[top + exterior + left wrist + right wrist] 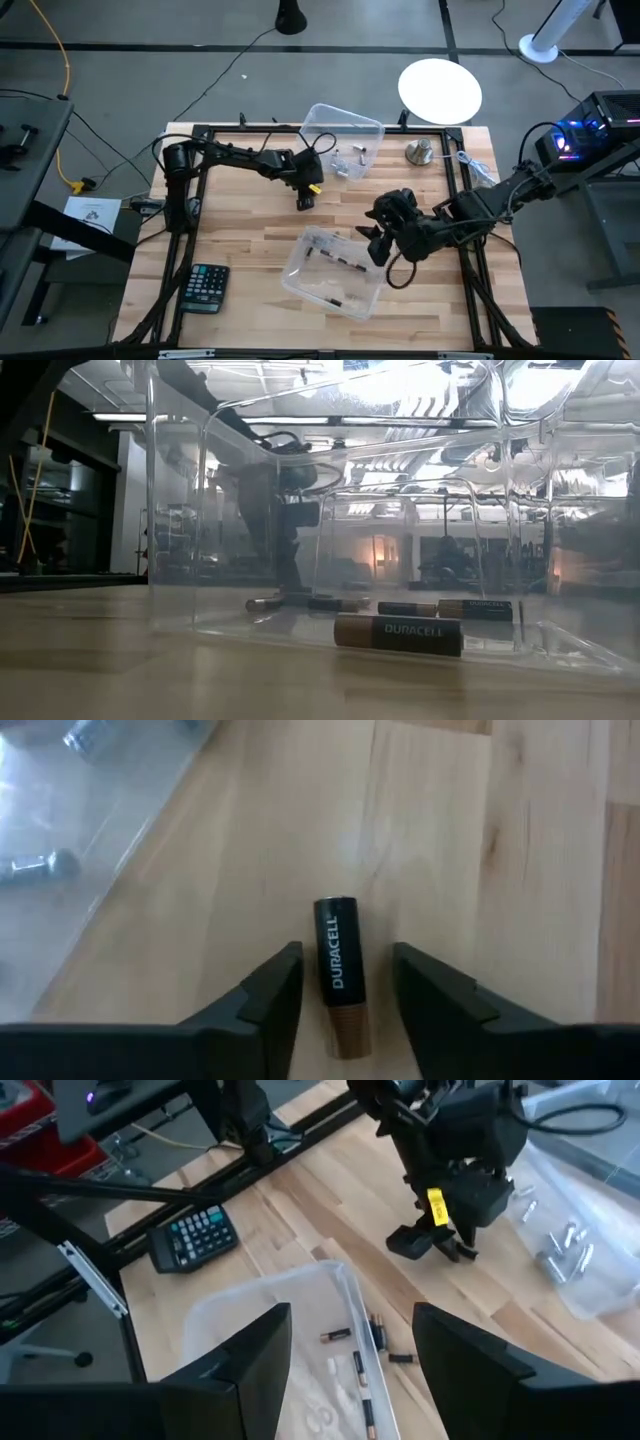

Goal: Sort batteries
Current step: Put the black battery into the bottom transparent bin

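Observation:
A dark and copper battery (338,970) lies flat on the bare wood between the two clear bins. My left gripper (347,952) points down over it, open, with one finger on either side and a gap showing on both; the high view shows this gripper (304,200) just near of the far bin (345,118), which holds silvery metal parts (352,160). The near bin (300,278) holds several dark batteries (340,262), one close to the low camera (400,632). My right gripper (378,240) hangs open and empty above that bin's right edge.
A black calculator (205,285) lies at the table's near left corner. A round silver knob (419,152) stands at the far right, with a white disc (440,90) beyond the far edge. Black frame rails (190,240) run along the table's sides. Bare wood lies between the bins.

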Available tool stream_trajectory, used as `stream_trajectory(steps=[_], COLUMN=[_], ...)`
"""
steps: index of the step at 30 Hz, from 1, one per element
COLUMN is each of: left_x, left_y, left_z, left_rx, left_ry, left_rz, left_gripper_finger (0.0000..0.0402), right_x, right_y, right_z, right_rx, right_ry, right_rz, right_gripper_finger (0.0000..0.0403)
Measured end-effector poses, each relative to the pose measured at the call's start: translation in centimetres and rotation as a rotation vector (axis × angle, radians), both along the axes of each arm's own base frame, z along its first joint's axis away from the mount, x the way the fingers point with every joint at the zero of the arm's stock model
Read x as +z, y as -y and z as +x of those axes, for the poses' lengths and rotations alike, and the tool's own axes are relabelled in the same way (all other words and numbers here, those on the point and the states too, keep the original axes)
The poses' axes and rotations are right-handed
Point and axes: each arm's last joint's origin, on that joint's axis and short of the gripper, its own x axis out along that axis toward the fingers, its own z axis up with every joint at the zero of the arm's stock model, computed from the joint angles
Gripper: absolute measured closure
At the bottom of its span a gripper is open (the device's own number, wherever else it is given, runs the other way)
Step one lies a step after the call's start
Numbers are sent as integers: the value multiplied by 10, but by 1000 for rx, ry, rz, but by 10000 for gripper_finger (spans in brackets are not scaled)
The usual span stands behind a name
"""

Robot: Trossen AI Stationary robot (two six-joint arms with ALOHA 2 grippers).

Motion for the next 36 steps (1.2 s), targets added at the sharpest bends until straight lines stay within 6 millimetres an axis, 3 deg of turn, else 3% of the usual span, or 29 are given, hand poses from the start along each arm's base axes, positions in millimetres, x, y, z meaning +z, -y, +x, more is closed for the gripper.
stream_trajectory(steps=[5,6,9,16,20,24,27,30,34,36], left_x=[11,17,41,130,184,216,224,219,200,186], left_y=[10,12,16,24,51,89,119,147,173,178], left_z=[-3,-7,-20,-59,-82,-96,-95,-80,-55,-44], left_rx=[-32,-39,-60,-45,-147,-285,-389,-482,-568,-573], left_ry=[-22,-31,-49,117,365,531,593,629,627,600], left_rz=[-2,-17,-1,93,18,-37,-72,-107,-85,-86], left_gripper_finger=[365,371,371,371,371,371,371,371,366,344], right_x=[0,0,0,0,-3,-6,-9,-12,-15,-15], right_y=[-7,-7,-7,0,8,18,28,36,42,43], right_z=[-4,-4,-5,-3,-2,-1,-1,2,4,5], right_rx=[-1,-3,-6,-18,-30,-50,-76,-86,-52,-37], right_ry=[14,16,17,-5,-43,-100,-148,-181,-219,-231], right_rz=[-27,-31,-49,-117,-126,-109,-90,-66,-41,-25], right_gripper_finger=[199,199,199,199,199,199,199,199,199,199])
